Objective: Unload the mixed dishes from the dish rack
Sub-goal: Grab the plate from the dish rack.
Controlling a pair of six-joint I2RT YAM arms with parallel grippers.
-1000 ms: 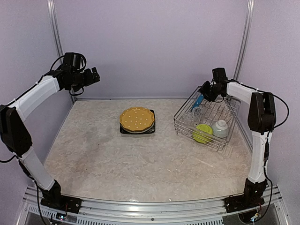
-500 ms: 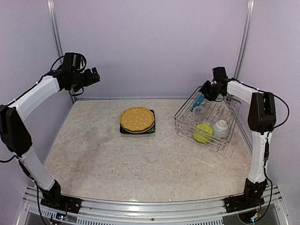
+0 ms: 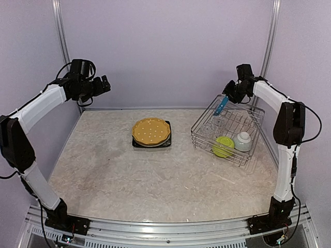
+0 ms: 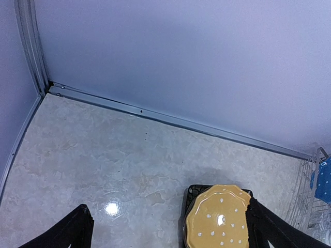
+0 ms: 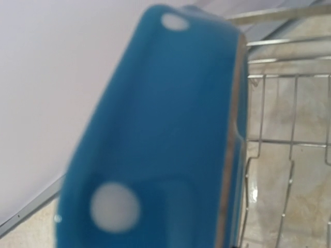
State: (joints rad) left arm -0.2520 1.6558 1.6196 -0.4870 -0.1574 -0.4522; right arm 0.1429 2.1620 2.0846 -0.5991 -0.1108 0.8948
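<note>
Nearest the arm bases, the marbled beige tabletop (image 3: 129, 181) carries the rectangular silver wire-mesh dish rack (image 3: 201, 118) at its right side. In the rack's near part lie the lime-green bowl (image 3: 223, 146) and, just beside it, the pale grey-green bowl (image 3: 243, 140), both where they were a second ago. Behind them, in the rack's left part, stand the two clear glasses (image 3: 208, 127), their outlines faint against the wire. At mid-table, well apart from the rack, the round yellow white-dotted plate (image 3: 151, 130) rests on the black square plate (image 3: 151, 143), and neither has moved. Farther back comes the one clear change: the right gripper (image 3: 231, 97), clamped on the upper edge of the blue white-dotted plate (image 3: 220, 107), now stands higher and a little farther right than a second ago. The plate has risen with it and hangs tilted over the rack's far left corner. Whether its lower edge is clear of the wire cannot be told from above. The right wrist view is nearly half filled by the blurred blue surface with two white dots, so its own fingers are hidden; rack wire shows at the right. The left gripper (image 3: 107, 82) hangs high at the far left with its jaws spread wide and nothing between them, unchanged; its dark fingers (image 4: 70, 233) are cut off by the bottom edge of its wrist view.
</note>
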